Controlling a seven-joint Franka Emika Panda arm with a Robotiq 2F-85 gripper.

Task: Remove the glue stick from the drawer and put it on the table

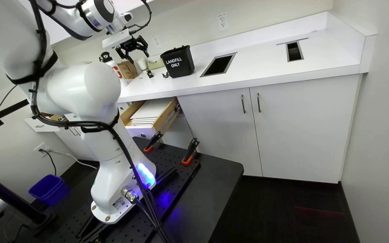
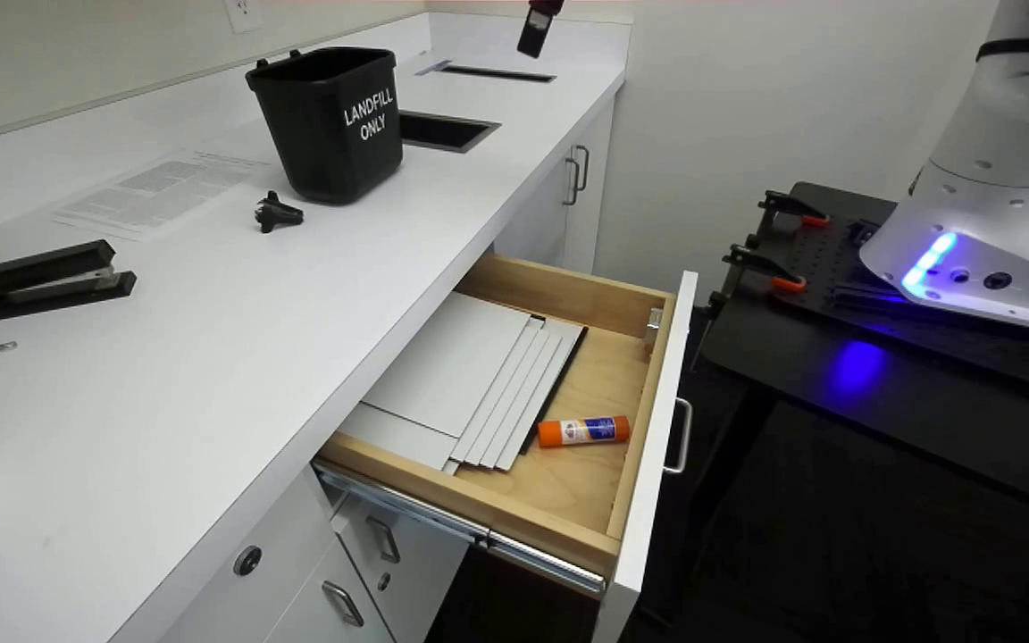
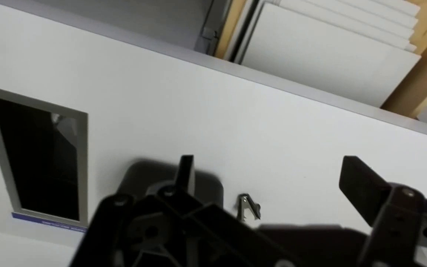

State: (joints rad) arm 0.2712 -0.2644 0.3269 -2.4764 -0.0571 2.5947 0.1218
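The orange glue stick (image 2: 584,430) with a white and blue label lies in the open drawer (image 2: 656,464), between flat white boards and the drawer front. The drawer also shows in an exterior view (image 1: 168,118), where the glue stick is hidden, and partly in the wrist view (image 3: 417,89), where the glue stick is out of view. The table (image 2: 238,357) is the white countertop above the drawer. My gripper (image 1: 139,59) is open and empty, high over the countertop. In the wrist view its fingers (image 3: 268,157) are wide apart. Only a fingertip (image 2: 536,34) shows at the top of an exterior view.
A black LANDFILL ONLY bin (image 2: 331,125) stands on the countertop. A staple remover (image 2: 279,212), a stapler (image 2: 32,279) and printed paper (image 2: 157,187) lie near it. A dark inset (image 1: 218,64) is beside the bin. A bottle (image 1: 115,69) and a cardboard box (image 1: 127,70) stand farther along.
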